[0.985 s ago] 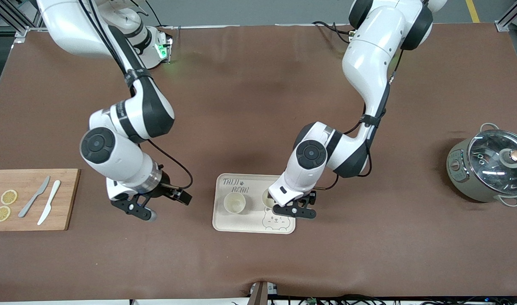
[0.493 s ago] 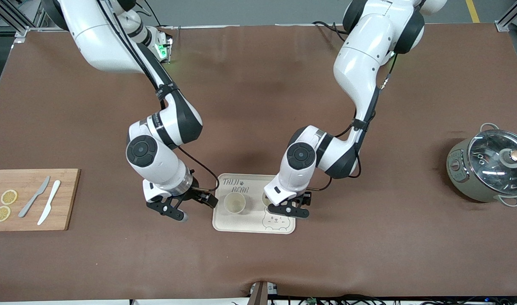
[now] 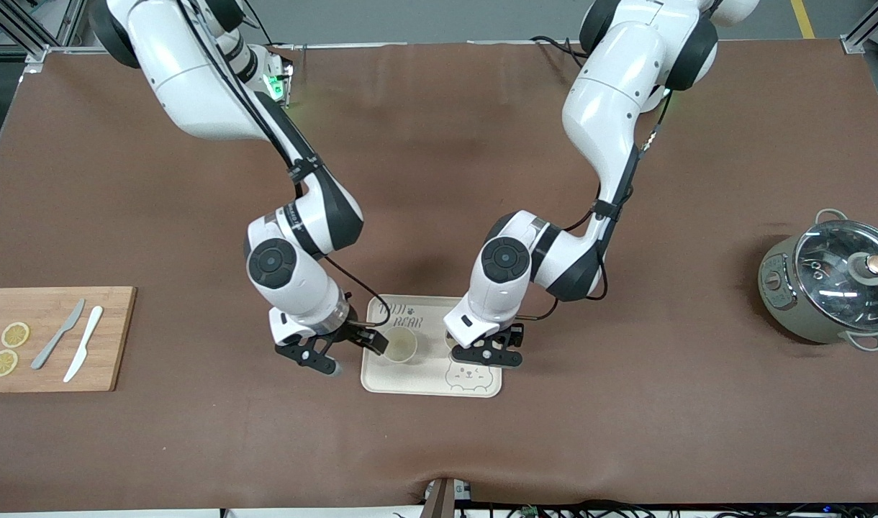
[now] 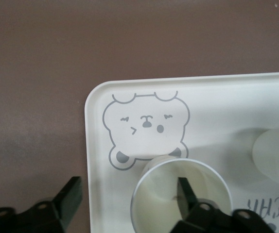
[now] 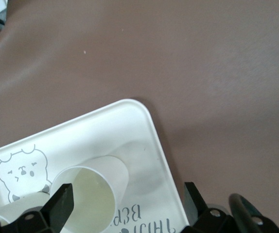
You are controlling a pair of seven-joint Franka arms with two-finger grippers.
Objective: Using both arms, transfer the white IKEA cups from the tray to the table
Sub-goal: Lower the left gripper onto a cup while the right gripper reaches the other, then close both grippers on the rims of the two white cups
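Two white cups stand upright on the bear-printed tray (image 3: 410, 391). One cup (image 3: 400, 347) is toward the right arm's end; the other (image 3: 450, 337) is mostly hidden under the left gripper. My right gripper (image 3: 345, 352) is open low at the tray's edge. In the right wrist view (image 5: 127, 199) one finger is at the mouth of its cup (image 5: 88, 194) and the other is off the tray (image 5: 130, 126). My left gripper (image 3: 495, 351) is open. In the left wrist view (image 4: 130, 194) one finger is inside its cup (image 4: 164, 194) and the other is outside the tray (image 4: 217, 111).
A wooden cutting board (image 3: 115, 338) with two knives and lemon slices lies at the right arm's end. A grey-green pot with a glass lid (image 3: 827, 288) stands at the left arm's end. Brown table surface surrounds the tray.
My right arm has swung from near the cutting board over to the tray's edge beside its cup. My left gripper has shifted slightly toward the right arm's end and stays at its cup.
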